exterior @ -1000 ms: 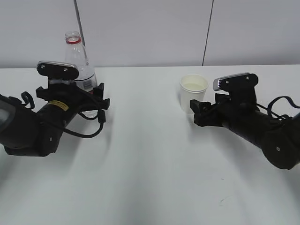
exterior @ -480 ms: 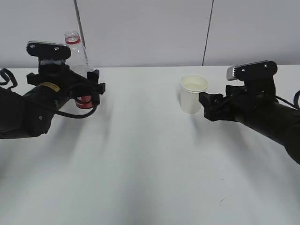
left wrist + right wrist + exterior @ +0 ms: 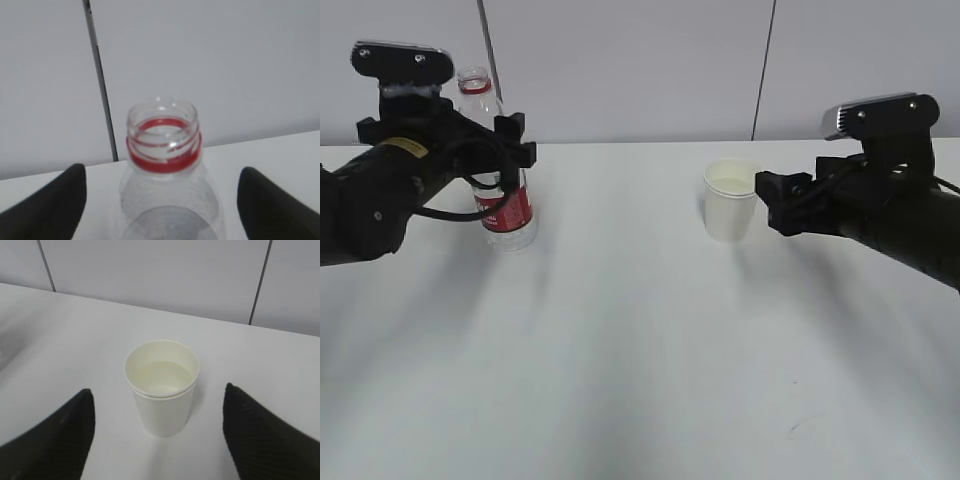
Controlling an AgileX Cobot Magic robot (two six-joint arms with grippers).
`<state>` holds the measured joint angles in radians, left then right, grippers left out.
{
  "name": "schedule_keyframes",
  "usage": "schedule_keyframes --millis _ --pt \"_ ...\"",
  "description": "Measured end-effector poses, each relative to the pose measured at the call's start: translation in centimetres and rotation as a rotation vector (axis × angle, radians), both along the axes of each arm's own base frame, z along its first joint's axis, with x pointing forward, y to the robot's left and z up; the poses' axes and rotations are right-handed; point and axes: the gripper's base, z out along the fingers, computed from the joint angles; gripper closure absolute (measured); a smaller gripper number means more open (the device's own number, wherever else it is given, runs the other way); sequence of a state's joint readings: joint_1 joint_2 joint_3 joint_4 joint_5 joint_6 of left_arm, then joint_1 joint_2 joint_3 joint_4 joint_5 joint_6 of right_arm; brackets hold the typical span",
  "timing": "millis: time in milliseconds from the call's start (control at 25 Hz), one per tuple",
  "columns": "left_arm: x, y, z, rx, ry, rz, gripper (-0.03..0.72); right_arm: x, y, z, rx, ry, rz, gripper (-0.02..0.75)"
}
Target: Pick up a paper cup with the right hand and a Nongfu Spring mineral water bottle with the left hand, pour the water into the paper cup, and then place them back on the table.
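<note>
Bottle [image 3: 503, 190] of Nongfu Spring water stands upright and uncapped at the left rear of the white surface [image 3: 640, 340], with the left tool [image 3: 512, 140] spread wide around its upper body, fingers [image 3: 50, 202] clear of the plastic on both sides. Paper cup [image 3: 729, 200] stands upright right of centre, liquid visible inside. Right tool [image 3: 767, 195] is released, fingers [image 3: 55, 437] well apart, just beside the cup without contact.

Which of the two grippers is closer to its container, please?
The left gripper: its open fingers flank the bottle. The right gripper is open too, but sits apart from the cup.
</note>
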<state>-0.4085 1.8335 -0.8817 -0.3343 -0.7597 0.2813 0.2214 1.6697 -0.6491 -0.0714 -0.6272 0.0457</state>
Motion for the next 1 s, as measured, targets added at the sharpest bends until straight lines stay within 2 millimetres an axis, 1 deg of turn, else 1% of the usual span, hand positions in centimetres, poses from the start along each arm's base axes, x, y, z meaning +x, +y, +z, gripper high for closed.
schedule_keyframes --millis 200,360,560,720,840,1000 --pt "-0.7 0.3 2.3 -0.012 -0.032 -0.006 0.123 0.4 0.0 2.1 -0.007 0.002 -0.005 0.144" --pt "-1.1 0.5 4.2 -0.006 -0.028 0.003 0.123 1.5 0.2 3.8 -0.025 0.031 -0.007 0.144" --pt "-0.8 1.0 7.3 0.037 0.028 0.01 0.123 3.0 0.4 5.9 -0.054 0.108 -0.019 0.144" --pt "-0.3 2.1 9.6 -0.003 0.097 0.011 0.123 4.1 0.5 8.0 -0.076 0.172 -0.031 0.144" --pt "0.4 3.3 10.6 -0.049 0.182 -0.014 0.123 4.7 0.6 10.1 -0.088 0.205 -0.04 0.146" --pt "1.2 5.6 12.1 -0.076 0.281 -0.052 0.123 5.0 0.5 12.3 -0.112 0.289 -0.055 0.146"
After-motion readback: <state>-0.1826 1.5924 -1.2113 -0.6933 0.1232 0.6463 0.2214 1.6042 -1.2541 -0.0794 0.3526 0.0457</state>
